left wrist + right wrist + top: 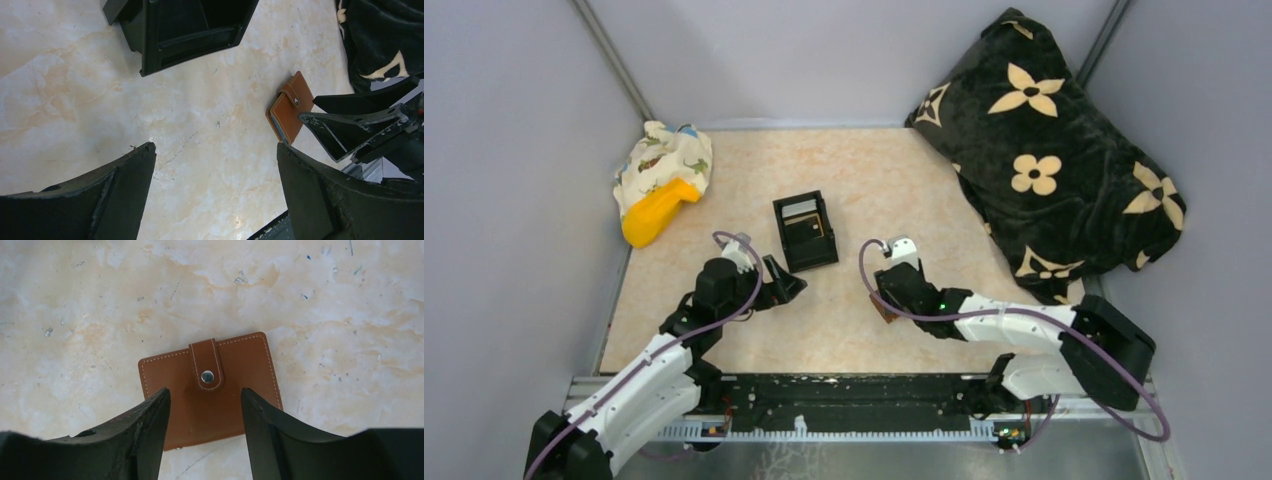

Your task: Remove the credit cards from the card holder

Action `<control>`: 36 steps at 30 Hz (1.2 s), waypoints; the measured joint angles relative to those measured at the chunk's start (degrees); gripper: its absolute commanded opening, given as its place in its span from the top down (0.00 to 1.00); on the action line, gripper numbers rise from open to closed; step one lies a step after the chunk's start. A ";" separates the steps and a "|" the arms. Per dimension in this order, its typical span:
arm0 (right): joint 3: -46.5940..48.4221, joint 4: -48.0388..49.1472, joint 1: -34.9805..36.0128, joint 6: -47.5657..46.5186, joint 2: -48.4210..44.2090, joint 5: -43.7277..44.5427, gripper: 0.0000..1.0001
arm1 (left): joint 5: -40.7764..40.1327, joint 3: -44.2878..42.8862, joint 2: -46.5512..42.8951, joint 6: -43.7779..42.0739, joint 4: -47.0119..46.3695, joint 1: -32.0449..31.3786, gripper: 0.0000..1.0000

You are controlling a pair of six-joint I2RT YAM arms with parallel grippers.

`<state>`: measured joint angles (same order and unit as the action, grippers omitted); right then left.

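Two claws hang low over the marbled table (894, 170) in the top view: the left claw (790, 286) is spread wide and empty with a black tray (805, 231) just beyond it, and the right claw (886, 298) points down, well apart to its right. From the left wrist, the fingers (125, 185) stand far apart with nothing between them. The card holder (290, 112) lies closed ahead and to their right, beside the right claw's tips. From the right wrist, that claw's fingers (150, 425) are parted and grip nothing. The card holder lies flat just beneath them, its snap tab (206, 365) in line with the gap.
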<state>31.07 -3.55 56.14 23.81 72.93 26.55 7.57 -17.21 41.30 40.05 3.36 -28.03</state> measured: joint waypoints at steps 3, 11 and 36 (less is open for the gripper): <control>-1.33 -1.16 0.07 0.28 -4.13 0.42 0.45 | 0.13 0.00 -0.61 0.39 0.00 -0.35 0.04; -2.19 -2.25 0.13 -0.48 -3.30 1.46 0.47 | -0.07 0.17 -1.73 1.09 -0.92 -0.61 0.04; 2.47 5.86 0.35 -8.41 8.13 3.41 0.51 | -0.70 1.27 -0.42 0.98 -1.22 -0.87 0.04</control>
<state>33.54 2.31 56.49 15.40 81.06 29.95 6.87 -15.94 40.88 41.04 2.13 -28.91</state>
